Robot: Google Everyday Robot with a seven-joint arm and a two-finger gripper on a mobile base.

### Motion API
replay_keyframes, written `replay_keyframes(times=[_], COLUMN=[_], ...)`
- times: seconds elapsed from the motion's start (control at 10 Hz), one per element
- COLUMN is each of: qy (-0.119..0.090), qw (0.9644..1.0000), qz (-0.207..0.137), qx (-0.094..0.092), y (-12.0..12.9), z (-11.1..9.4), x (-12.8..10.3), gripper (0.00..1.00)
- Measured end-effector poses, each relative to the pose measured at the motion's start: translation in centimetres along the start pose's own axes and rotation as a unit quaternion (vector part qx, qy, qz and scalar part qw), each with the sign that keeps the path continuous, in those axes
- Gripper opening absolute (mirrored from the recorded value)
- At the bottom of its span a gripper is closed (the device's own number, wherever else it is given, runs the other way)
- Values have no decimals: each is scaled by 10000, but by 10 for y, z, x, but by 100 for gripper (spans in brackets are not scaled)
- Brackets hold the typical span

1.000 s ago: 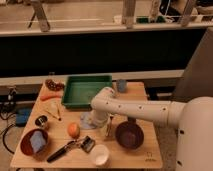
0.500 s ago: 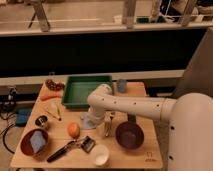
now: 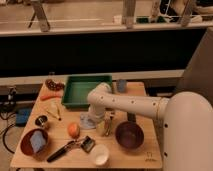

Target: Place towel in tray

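Note:
The green tray [image 3: 82, 94] lies at the back middle of the wooden table [image 3: 140, 155]. A pale grey-blue towel [image 3: 85, 121] lies bunched on the table just in front of the tray's front edge. My white arm comes in from the right and bends down. My gripper [image 3: 94, 116] is at its end, down on the towel's right side and touching it. The arm hides most of the gripper.
An orange [image 3: 73, 130] sits left of the towel, and a yellowish item [image 3: 105, 127] right of it. A purple bowl [image 3: 129, 135], white cup [image 3: 100, 155], brush [image 3: 67, 148], and brown bowl [image 3: 27, 145] holding a blue item line the front. A blue cup [image 3: 121, 85] stands right of the tray.
My arm's lower end has shifted a little to the left along the tray's front edge. The towel stays on the table under the gripper.

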Motion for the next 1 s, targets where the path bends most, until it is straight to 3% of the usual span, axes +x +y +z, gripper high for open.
replay_keyframes(times=[0.6,1.0], qy=[27,72], qw=[10000,9999], qz=[-33,-90], qx=[11,-7], y=[1,5], z=[4,-4], x=[-3,-4], gripper=[18,5])
